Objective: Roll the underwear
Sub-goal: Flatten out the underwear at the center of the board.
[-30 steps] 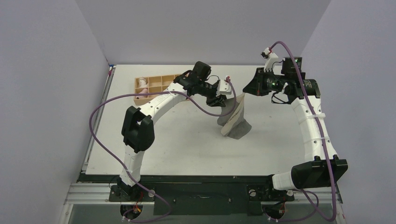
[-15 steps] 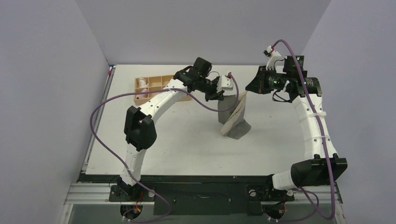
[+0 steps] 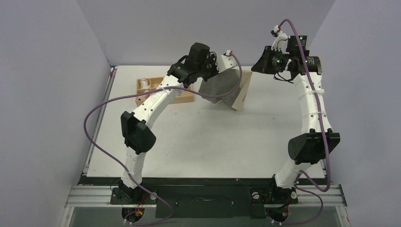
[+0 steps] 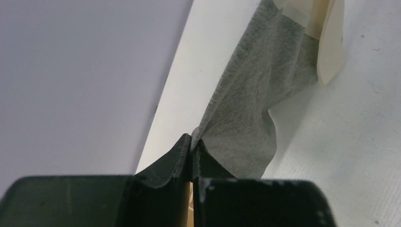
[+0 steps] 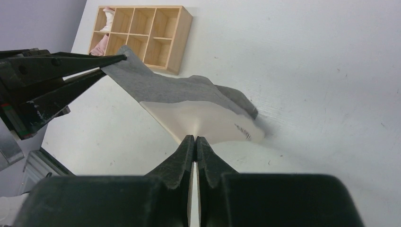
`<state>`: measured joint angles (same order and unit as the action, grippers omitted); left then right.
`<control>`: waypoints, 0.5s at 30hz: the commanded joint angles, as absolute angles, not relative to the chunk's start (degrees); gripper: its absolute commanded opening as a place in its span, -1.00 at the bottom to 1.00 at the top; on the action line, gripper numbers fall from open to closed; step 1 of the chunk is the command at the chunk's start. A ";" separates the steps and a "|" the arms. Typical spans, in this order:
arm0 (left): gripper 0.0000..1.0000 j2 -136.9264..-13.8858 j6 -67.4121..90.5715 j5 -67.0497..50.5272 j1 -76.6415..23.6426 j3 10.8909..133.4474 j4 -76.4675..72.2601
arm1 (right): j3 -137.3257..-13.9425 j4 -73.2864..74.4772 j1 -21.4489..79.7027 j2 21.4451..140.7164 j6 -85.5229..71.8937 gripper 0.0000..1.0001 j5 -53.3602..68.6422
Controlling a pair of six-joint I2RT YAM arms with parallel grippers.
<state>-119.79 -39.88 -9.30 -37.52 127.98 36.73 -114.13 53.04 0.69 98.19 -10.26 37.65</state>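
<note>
Hanging over the white table, dark grey soft fabric underwear with pale beige edge strip; left gripper pinches its grey corner, right gripper pinches the beige strip.

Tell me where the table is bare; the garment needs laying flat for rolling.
Bare: the middle and near table, this side of the held-up underwear. Crowded: the far left, where the wooden organizer sits by the left gripper.
</note>
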 commanded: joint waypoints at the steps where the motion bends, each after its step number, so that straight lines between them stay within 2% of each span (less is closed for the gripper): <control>1: -1.00 -113.59 -40.95 1.96 -37.76 129.82 33.62 | -118.05 52.91 0.18 97.03 -10.58 -1.00 40.99; 5: -1.00 -108.87 -43.92 5.20 -40.27 122.08 34.43 | -110.85 52.82 0.43 93.74 -6.26 -1.00 44.50; 12: -1.00 -97.64 -43.26 15.08 -51.23 91.46 28.48 | -85.03 56.26 1.34 83.67 11.82 -1.00 45.07; 15: -1.00 -96.71 -38.58 15.79 -55.67 84.46 29.72 | -76.52 60.88 1.61 81.11 20.93 -1.00 44.83</control>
<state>-99.02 -43.35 9.93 -51.40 92.16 30.68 -85.25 54.85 1.17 84.95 5.50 44.69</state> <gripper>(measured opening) 0.007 0.005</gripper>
